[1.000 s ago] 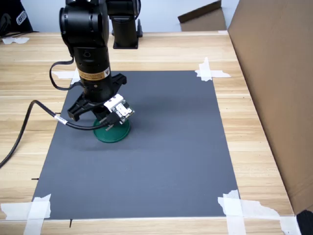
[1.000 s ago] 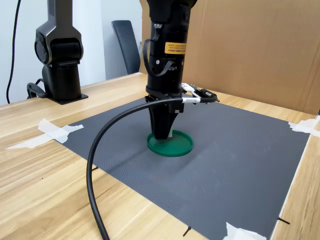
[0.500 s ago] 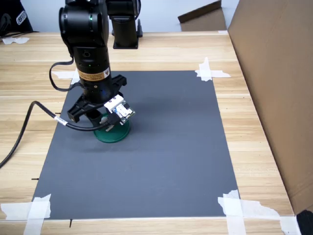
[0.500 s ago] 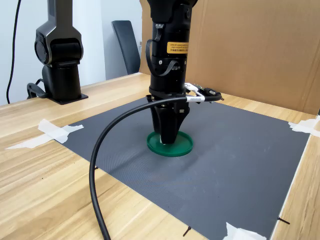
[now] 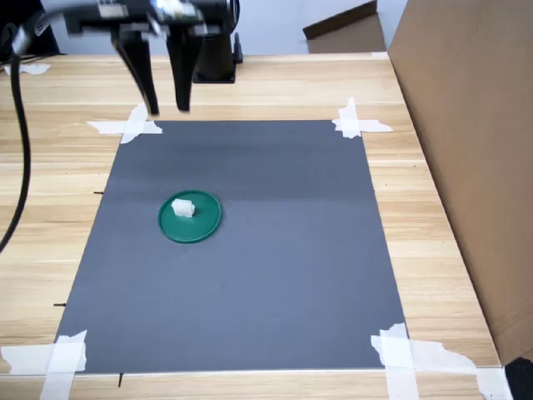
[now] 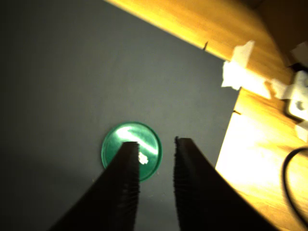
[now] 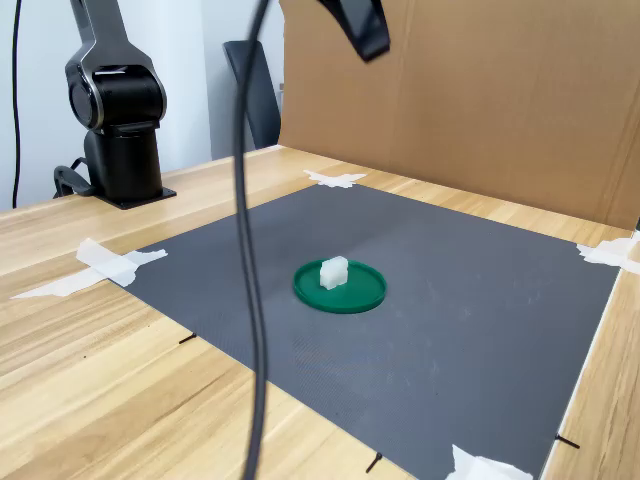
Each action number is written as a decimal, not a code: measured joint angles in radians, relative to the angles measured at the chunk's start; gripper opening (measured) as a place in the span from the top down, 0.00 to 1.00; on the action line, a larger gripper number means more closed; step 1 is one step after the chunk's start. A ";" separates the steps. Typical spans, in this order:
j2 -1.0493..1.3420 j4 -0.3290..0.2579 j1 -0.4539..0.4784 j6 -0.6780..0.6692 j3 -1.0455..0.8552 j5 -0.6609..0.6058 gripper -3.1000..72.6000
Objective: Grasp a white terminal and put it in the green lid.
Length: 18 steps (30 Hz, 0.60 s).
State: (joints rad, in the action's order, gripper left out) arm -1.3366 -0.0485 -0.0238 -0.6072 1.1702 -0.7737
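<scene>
Half a second ago the arm stood low over the green lid [image 5: 190,217]; now it has gone up high and the gripper [image 5: 166,107] hangs far above the dark mat [image 5: 275,275]. Its two black fingers [image 6: 125,187] are apart, with nothing between them.

The white terminal [image 5: 182,207] sits inside the green lid in both exterior views. In the first exterior view it lies toward the lid's upper left part. In the second exterior view the little block [image 7: 333,272] stands near the middle of the lid [image 7: 340,288].

In the wrist view the lid [image 6: 131,147] shows far below, partly behind one finger. A small white speck [image 6: 143,157] on it may be the terminal, but it is too blurry to be sure.

White tape [image 5: 360,123] holds the mat's corners to the wooden table [image 5: 433,217]. A black cable [image 7: 248,250] hangs down in front in the second exterior view.
</scene>
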 joint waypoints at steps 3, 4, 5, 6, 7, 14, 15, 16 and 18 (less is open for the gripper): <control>0.169 -0.006 0.000 0.146 -0.001 0.000 0.89; 0.195 -0.006 0.000 0.170 -0.001 0.000 0.93; 0.224 -0.006 0.000 0.203 -0.003 0.000 0.96; 0.244 -0.006 0.000 0.216 -0.007 0.000 0.97; 0.280 -0.006 0.000 0.246 -0.019 0.005 0.98; 0.583 -0.005 0.000 0.299 -0.294 0.216 0.99; 0.628 -0.005 0.000 0.312 -0.338 0.242 0.99; 0.725 -0.005 0.000 0.354 -0.417 0.285 0.99; 0.793 -0.005 0.000 0.416 -0.482 0.303 0.99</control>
State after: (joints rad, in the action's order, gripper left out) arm -0.5434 -0.0533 -0.0238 -0.1909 0.6884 -0.4710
